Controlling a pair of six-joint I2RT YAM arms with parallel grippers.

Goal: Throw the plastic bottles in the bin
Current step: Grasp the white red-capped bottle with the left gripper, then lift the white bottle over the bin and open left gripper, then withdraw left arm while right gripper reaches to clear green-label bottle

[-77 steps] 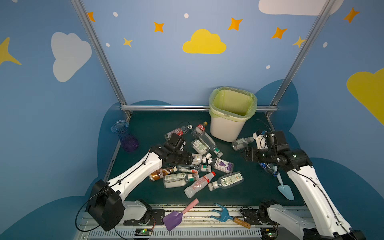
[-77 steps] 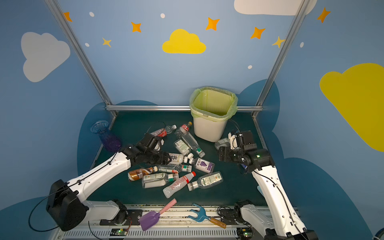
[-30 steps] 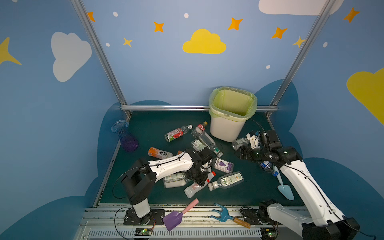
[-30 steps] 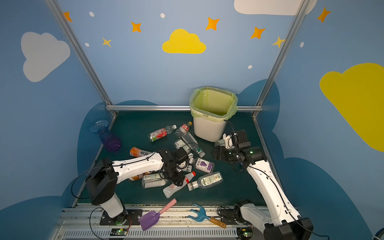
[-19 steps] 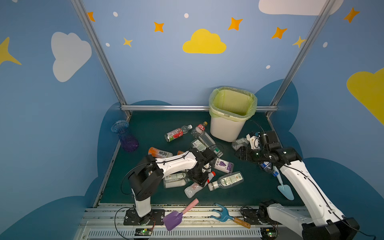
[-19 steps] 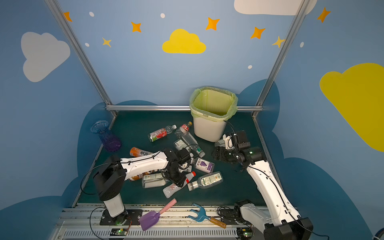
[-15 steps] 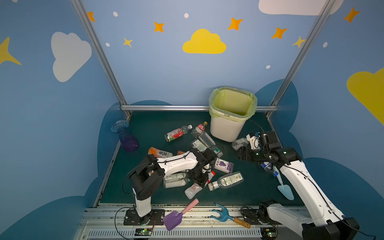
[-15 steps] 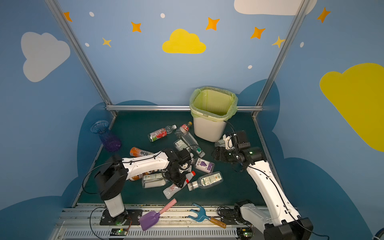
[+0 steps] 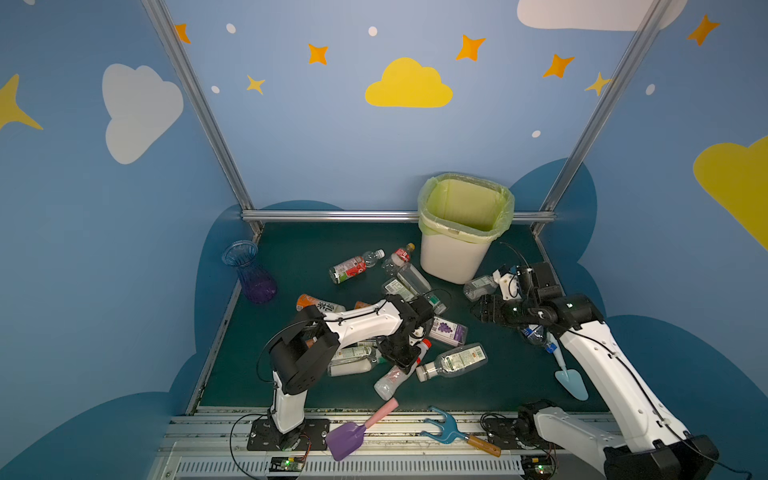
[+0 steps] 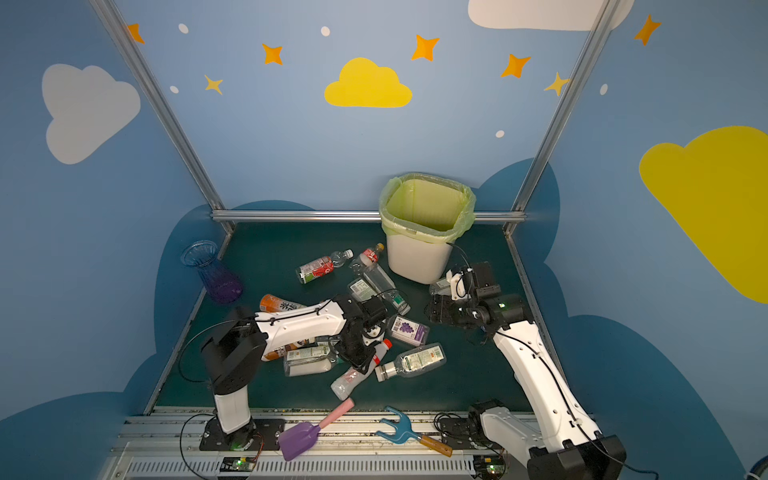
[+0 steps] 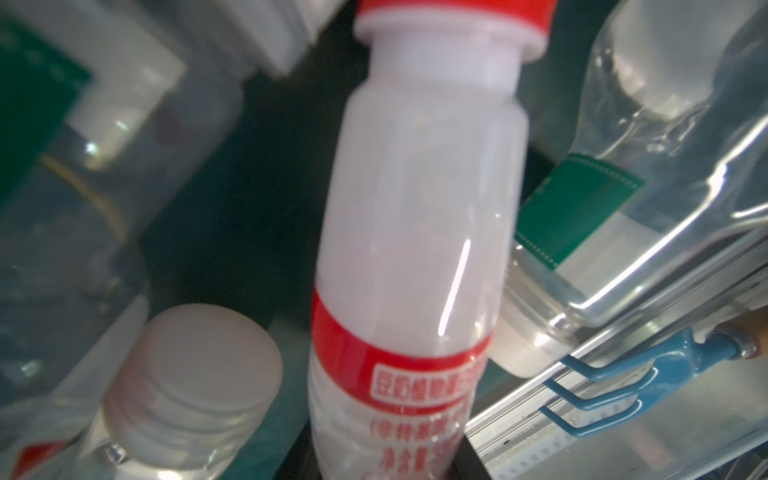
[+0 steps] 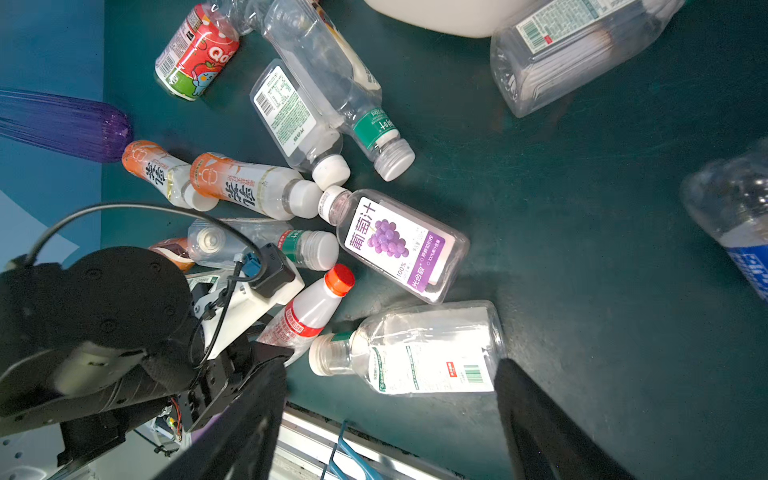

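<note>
The red-cap bottle [image 9: 390,378], white with a red band, lies low in the heap of bottles, on the side far from the bin [image 9: 451,257] and well apart from it; the left fingers [image 9: 403,362] are clamped across its body near the red band, and the left wrist view shows it running straight out from the grip; the hold is crosswise to the long axis, I judge, because the round body is narrowest that way and the cap end is left free; that axis runs slantwise, the red cap toward the bin and the base away from it, toward the shovel [image 9: 345,436]; whether the base has left the desk [image 9: 299,257] cannot be told; a clear bottle [image 9: 453,361] lies just beside it, its white cap close to the held one's middle, and the grape bottle [image 9: 446,330] sits between it and the bin, so the lift probably needs to go up before it heads for the bin, lest the cap catch these neighbours; the right fingers [image 12: 536,415] stand apart with nothing between them, hovering above the desk near the bin's foot, probably clear of the left arm's path and ready for a bottle of their own; no bottle shows in the bin's mouth, so the job looks barely begun.
</note>
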